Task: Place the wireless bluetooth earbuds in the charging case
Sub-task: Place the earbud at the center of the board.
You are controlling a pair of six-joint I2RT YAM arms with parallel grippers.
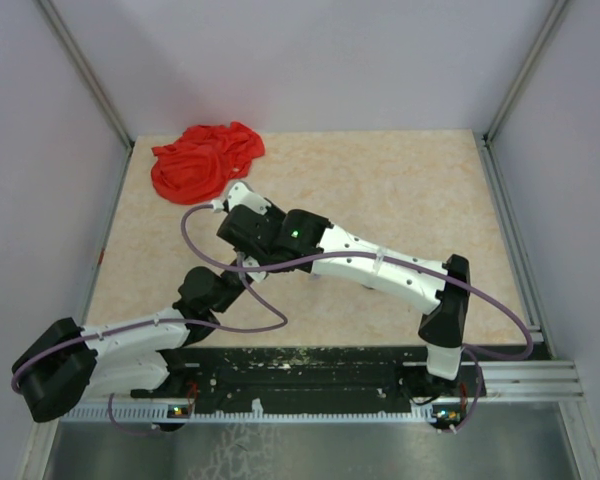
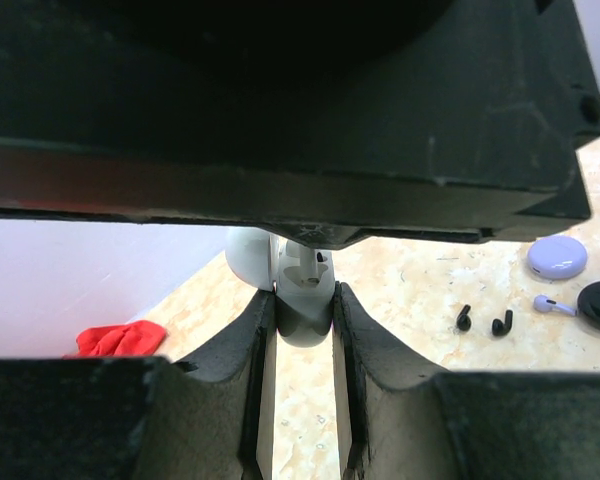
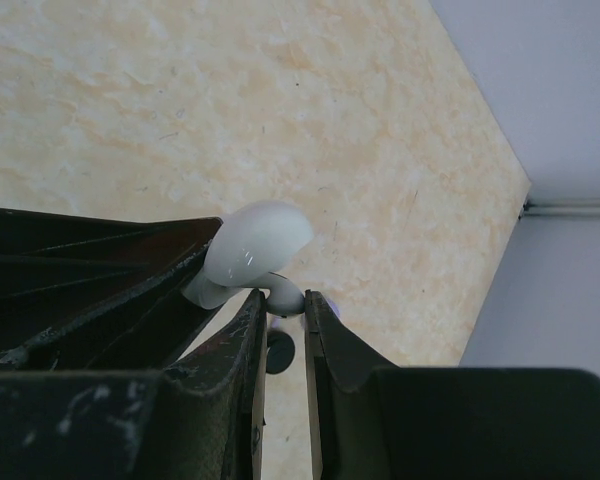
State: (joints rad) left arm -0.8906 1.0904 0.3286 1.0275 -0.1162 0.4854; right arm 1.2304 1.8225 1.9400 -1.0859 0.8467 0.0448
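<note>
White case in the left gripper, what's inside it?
The white case stands open; right gripper holds a white earbud at its mouth. Deeper inside cannot be seen.

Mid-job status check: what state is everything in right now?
White round plastic charging case: open, clamped by left gripper.
White plastic earbud: pinched in right gripper, at the case.
Two black plastic earbuds: loose on table.
Lavender plastic earbud: loose on table.
Lavender round case: closed.

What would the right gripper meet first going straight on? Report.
The white charging case in the left gripper, just beyond the white earbud the right gripper pinches; how close is unclear.
</note>
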